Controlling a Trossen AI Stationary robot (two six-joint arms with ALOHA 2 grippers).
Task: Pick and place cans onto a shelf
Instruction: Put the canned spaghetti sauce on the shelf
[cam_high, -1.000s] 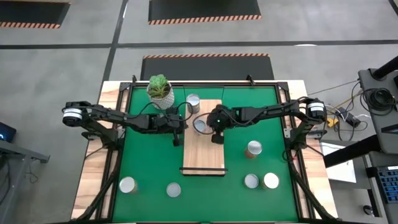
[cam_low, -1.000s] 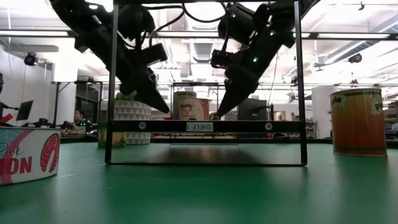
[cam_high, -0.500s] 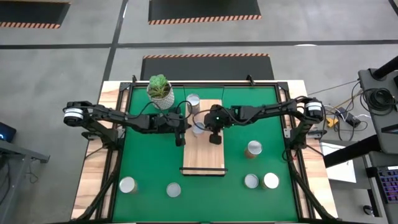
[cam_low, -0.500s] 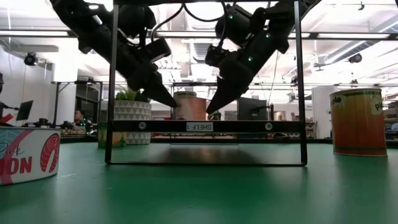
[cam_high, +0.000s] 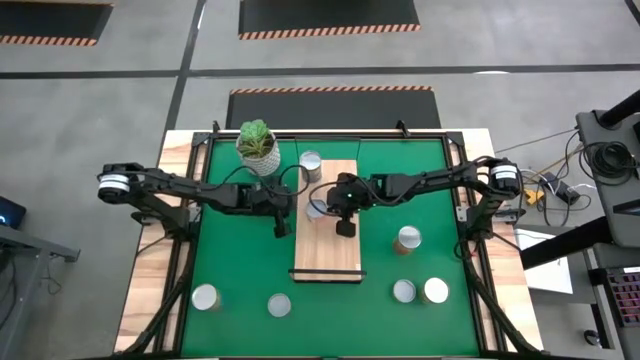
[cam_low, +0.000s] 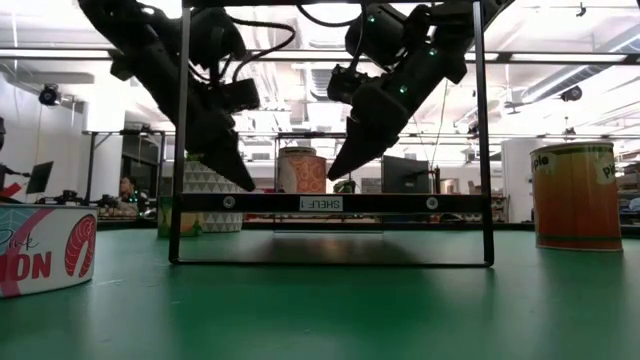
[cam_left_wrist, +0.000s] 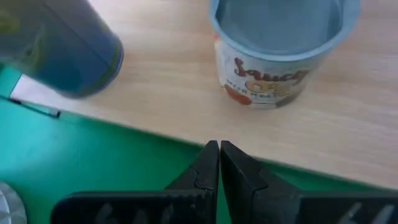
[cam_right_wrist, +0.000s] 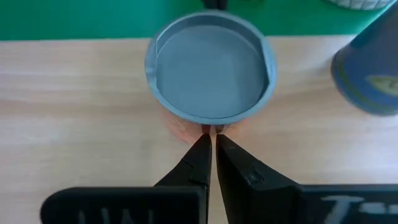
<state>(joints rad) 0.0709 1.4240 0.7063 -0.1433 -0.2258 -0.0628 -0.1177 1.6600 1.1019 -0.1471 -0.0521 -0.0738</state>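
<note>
The shelf is a light wooden board raised above the green mat on a black frame. One can with a grey top and an orange-labelled side stands upright on the shelf's far left part, seen also in the left wrist view. My right gripper is shut, its tips at that can's right side. My left gripper is shut too. It hangs over the mat just off the shelf's left edge, apart from the can. A second, dark-sided can stands at the shelf's far left corner. My right gripper has its shut fingertips against the can's side wall, low on the side that faces the table's right. The fingers slant down from the right. The can stands upright on the shelf.
A potted plant stands at the far left. Loose cans stand on the mat: one to the right of the shelf, two near right, two near left. Dark uprights of a frame stand around the shelf.
My right gripper has moved toward the table's left, and the can on the shelf has slid a little left with it, staying upright. My left gripper came in toward the can, then drew back toward the left edge and dipped lower. Both stayed shut.
</note>
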